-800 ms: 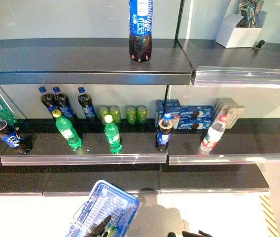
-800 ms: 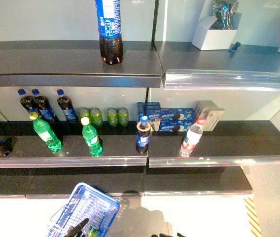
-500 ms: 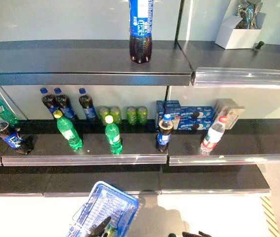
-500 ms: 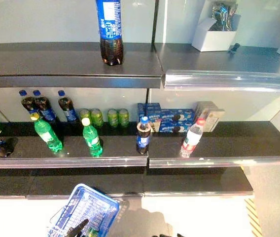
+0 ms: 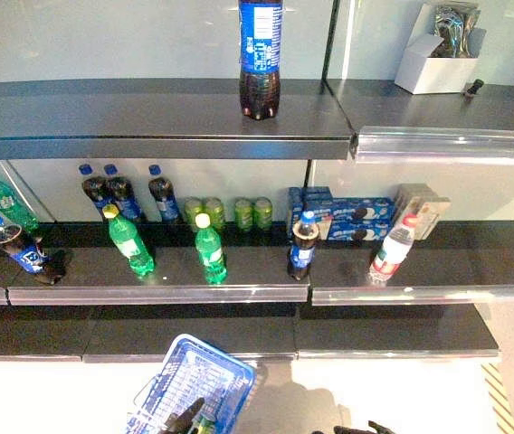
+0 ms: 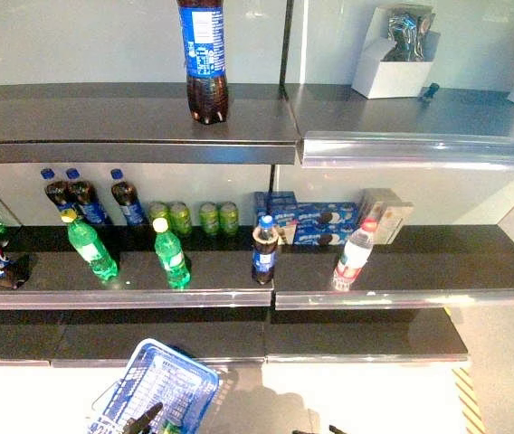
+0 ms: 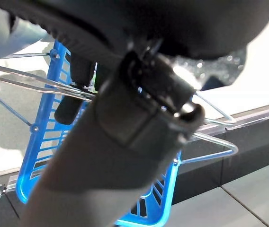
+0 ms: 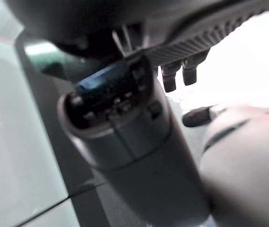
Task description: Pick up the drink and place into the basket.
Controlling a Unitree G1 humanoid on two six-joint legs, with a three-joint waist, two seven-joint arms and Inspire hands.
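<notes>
Two dark shelves face me, stacked one above the other, and the drinks are spread along them. On the upper one stands a tall dark cola bottle with a blue label, and a white open box sits well off to the right of it. On the lower shelf, two green plastic bottles with pale caps stand near the front edge, and a small dark cola bottle with a blue cap is upright to their right, with a clear bottle with a red cap leaning further right. Behind them are three dark bottles, a row of green cans and blue biscuit packs. At the far left another dark blue-capped bottle tilts over. Down at the bottom edge my left hand carries the blue plastic basket with wire handles; in my left wrist view my dark fingers curl round the wire handles. Something greenish seems to lie inside the basket by my hand, though I cannot make it out. My right hand only peeks in at the bottom, well apart from the shelves; its fingers are spread wide open.
</notes>
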